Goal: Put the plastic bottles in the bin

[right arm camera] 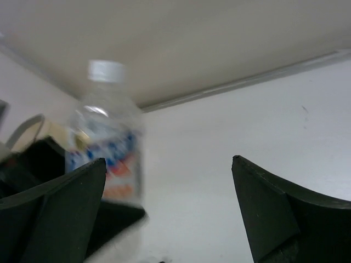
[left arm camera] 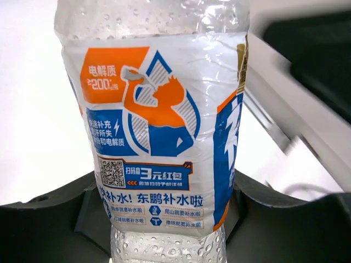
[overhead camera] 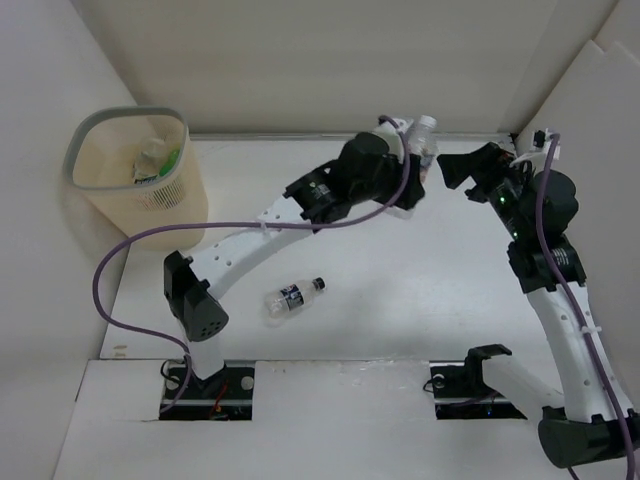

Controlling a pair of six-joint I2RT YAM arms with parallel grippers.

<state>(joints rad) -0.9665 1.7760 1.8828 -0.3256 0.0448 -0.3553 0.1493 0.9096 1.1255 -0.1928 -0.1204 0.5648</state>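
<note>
our left arm (overhead camera: pixel 260 240) stretches across the white surface (overhead camera: pixel 400 290) to its far middle, left pincer (overhead camera: pixel 420 168) clamped on an upright clear plastic bottle with blue-orange label (left arm camera: pixel 159 126). our right arm (overhead camera: pixel 545 260) bends up beside it, right pincer (right arm camera: pixel 169 164) spread apart, clear of the bottle. the left wrist view cuts off its white cap (overhead camera: pixel 425 123). a second clear dark-labelled bottle (overhead camera: pixel 293 296) lies mid-surface. the contents of the beige slotted bin (overhead camera: pixel 80 140) at far left are hard to make out.

You see the clear bottle (left arm camera: pixel 159 126), its label blue, orange and white, upright and filling the view, with the left gripper (left arm camera: pixel 164 230) pressed against both its sides.
</note>
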